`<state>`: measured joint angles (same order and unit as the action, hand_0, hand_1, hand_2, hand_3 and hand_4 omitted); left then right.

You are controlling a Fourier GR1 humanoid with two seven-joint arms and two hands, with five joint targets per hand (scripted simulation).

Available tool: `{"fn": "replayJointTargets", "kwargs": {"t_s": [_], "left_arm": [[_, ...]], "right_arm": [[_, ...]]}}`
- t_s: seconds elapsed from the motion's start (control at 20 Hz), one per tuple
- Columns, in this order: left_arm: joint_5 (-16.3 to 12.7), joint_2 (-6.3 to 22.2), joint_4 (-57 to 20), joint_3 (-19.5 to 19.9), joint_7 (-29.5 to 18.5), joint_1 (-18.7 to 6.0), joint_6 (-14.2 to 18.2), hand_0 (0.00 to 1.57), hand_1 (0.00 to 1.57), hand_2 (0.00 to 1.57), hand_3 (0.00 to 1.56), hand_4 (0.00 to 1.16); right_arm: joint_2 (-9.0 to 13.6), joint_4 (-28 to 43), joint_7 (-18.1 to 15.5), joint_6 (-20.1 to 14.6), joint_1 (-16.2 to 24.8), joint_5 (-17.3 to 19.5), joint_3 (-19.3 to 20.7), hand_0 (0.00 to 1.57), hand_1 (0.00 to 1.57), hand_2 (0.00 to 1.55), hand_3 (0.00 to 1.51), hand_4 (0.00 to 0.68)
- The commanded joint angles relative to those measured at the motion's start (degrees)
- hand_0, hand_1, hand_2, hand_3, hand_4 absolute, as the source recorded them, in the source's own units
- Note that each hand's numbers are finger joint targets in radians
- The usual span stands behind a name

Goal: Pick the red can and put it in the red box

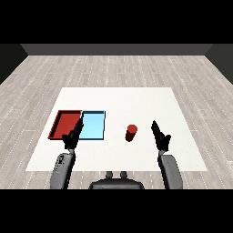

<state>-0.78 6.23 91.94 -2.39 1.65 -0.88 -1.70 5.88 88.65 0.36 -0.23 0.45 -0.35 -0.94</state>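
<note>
Red and upright, the red can (131, 132) stands on the white table (136, 98), to the right of the light blue tray (93, 125) and clear of it; the red tray (66, 124) lies on that tray's left side, touching it edge to edge. The can looks like a small rigid cylinder, probably light, with a smooth rounded wall that could slip or tip, so the sensible hold is around its middle, fingers one side and thumb the other. The right hand (160, 135) hangs just right of the can, apart from it, fingers straight and released, grasping nothing. The left hand (73, 135) hovers over the near edges of the two trays, likewise unclenched and empty, and covers part of them. The can's top detail and any label are too small to make out.
</note>
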Motion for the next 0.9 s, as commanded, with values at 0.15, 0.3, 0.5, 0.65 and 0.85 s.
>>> {"fn": "replayJointTargets", "kwargs": {"t_s": [0.15,0.3,0.5,0.65,0.85], "left_arm": [[0.66,-0.66,-0.87,1.55,-1.83,0.56,0.11,0.00,0.00,0.00,0.00,0.00],[-2.80,-2.71,4.99,3.86,-14.48,-1.83,0.23,0.00,0.00,0.00,0.00,0.00],[-0.91,-3.88,1.70,3.17,-25.95,1.64,-0.83,0.00,0.00,0.00,0.00,0.00],[-0.05,-6.05,0.38,2.00,-23.75,-2.25,1.53,0.00,0.00,0.00,0.00,0.00],[-4.79,-2.51,-1.79,5.94,-28.55,0.32,-4.47,0.00,0.00,0.00,0.00,0.00]], "right_arm": [[4.94,4.83,-3.22,6.92,6.08,-5.47,6.21,0.00,0.00,0.00,0.00,0.000],[3.83,9.17,-11.71,9.51,2.60,-10.32,7.82,0.00,0.00,0.00,0.00,0.000],[7.24,9.90,-17.36,16.72,8.93,-14.29,10.83,0.00,0.00,0.00,0.00,0.000],[5.13,6.83,-22.25,16.97,10.01,-12.68,10.88,0.00,0.00,0.00,0.00,0.000],[5.49,6.87,-21.78,18.18,7.94,-12.64,12.30,0.00,0.00,0.00,0.00,0.000]]}}
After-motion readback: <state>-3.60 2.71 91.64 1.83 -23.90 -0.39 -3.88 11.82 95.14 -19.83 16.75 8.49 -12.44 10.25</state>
